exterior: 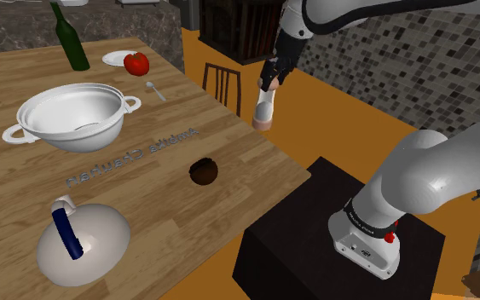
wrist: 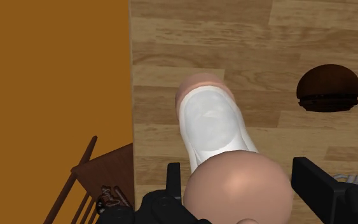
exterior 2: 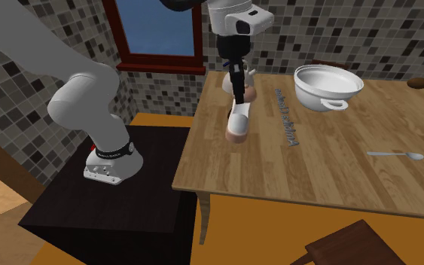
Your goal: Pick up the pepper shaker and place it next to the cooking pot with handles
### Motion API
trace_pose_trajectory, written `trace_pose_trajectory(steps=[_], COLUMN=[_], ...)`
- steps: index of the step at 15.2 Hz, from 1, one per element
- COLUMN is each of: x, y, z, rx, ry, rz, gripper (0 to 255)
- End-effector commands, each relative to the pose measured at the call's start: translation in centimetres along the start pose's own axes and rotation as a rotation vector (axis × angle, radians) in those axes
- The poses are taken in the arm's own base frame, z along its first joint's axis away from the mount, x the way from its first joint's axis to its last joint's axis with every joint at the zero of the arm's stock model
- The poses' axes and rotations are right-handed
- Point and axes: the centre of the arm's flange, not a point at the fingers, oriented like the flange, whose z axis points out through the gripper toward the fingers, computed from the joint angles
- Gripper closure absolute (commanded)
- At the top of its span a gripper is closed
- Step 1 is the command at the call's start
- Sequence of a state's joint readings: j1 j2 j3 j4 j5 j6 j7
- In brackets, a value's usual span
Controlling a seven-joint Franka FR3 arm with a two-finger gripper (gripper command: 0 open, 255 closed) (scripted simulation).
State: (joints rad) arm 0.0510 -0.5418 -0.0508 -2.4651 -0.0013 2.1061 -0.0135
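Observation:
My gripper [exterior: 272,78] is shut on the pepper shaker [exterior: 265,109], a white body with pinkish caps at both ends. It hangs in the air below the fingers, over the table's edge nearest the stand. In the second exterior view the gripper [exterior 2: 238,86] holds the shaker [exterior 2: 239,120] above the table's near-left corner. In the wrist view the black fingers [wrist: 173,181] clasp the shaker [wrist: 212,124] at its upper cap. The cooking pot [exterior: 72,115], white with two loop handles, stands far off toward the shoulder view's left, and at the far side of the table [exterior 2: 327,84].
On the wooden table [exterior: 170,196] lie a white lid with a blue handle [exterior: 83,243], a dark brown round thing [exterior: 204,170], a spoon [exterior: 155,89], a red fruit beside a plate [exterior: 136,62], a green bottle [exterior: 70,38]. A chair [exterior: 222,85] stands at the table's edge.

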Motion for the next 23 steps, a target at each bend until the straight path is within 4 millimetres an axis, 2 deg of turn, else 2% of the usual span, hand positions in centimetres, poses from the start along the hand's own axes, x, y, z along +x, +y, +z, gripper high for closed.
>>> trace_pose_trajectory(steps=[1,20,23], x=[0.2,2.0,4.3], y=[-0.1,-0.3,-3.5], z=[-1.1,-10.7,-10.3], rx=[0.000,0.000,0.000], ry=[0.000,0.000,0.000], rz=[0.000,0.000,0.000], gripper=[255,255,255])
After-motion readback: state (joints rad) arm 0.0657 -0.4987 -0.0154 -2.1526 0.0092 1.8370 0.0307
